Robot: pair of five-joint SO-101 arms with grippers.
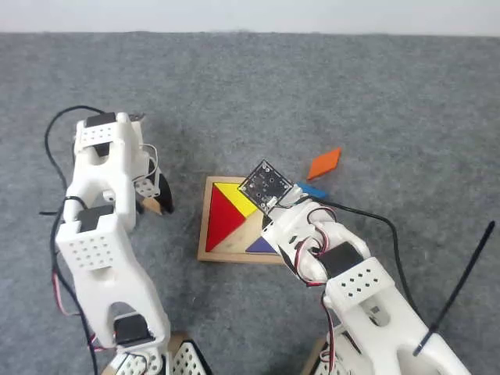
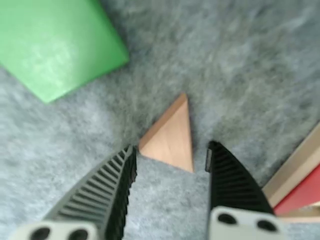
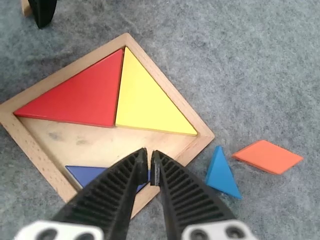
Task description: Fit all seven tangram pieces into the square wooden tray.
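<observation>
Mid-table, just beside the wooden tray [image 1: 205, 226], the left gripper [image 2: 171, 148] is part open and empty, astride the plain wood triangle [image 2: 170, 132]. Centre it and close on the flat edges. The right gripper [image 3: 150, 157] is nearly shut and empty over the tray. The table [image 1: 351, 94] is grey felt, so lift rather than drag.

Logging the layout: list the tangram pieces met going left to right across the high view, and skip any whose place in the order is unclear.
plain wooden triangle → red triangle → dark blue triangle → orange parallelogram
</observation>
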